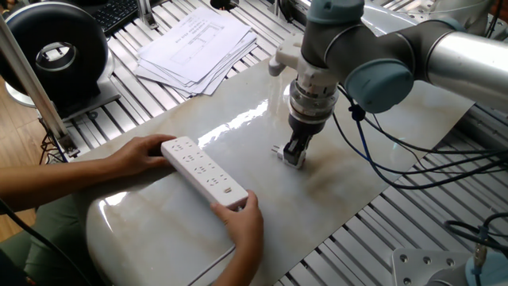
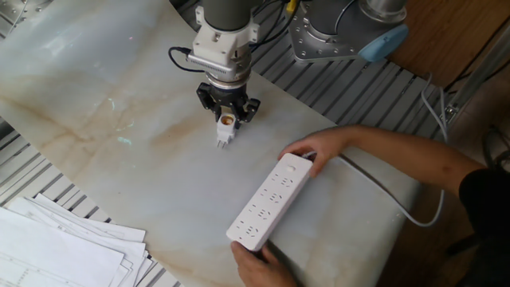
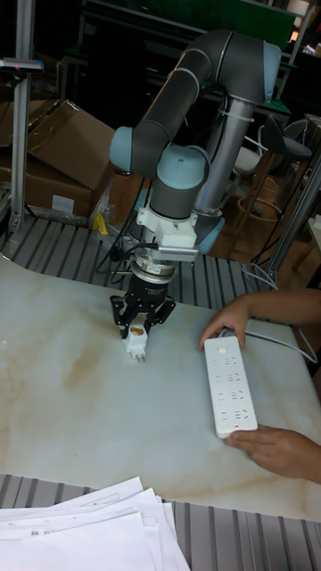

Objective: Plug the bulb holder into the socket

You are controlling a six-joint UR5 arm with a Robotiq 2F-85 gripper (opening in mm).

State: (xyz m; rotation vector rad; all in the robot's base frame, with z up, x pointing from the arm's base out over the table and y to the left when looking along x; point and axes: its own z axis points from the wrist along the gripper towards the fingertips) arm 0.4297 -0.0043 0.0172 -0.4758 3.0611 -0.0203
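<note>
The bulb holder (image 2: 225, 131), a small white plug-in piece with an orange-copper opening, hangs prongs sideways just above the marble slab, with my gripper (image 2: 228, 119) shut on its upper part. It also shows as the bulb holder (image 3: 136, 343) in my gripper (image 3: 139, 332) in the tall view. From the other side, my gripper (image 1: 295, 149) mostly hides it. The socket (image 2: 269, 201), a long white power strip, lies flat on the slab to the right of the gripper. A person's hands hold both ends of the socket (image 1: 205, 171), also seen as the socket (image 3: 229, 384).
The person's arms (image 2: 398, 151) reach in over the slab's edge. The strip's grey cable (image 2: 390, 195) trails off it. A stack of papers (image 1: 198, 44) lies on the slatted metal table beside the slab, near a black round device (image 1: 54, 52). Robot cables (image 1: 413, 163) hang past the arm.
</note>
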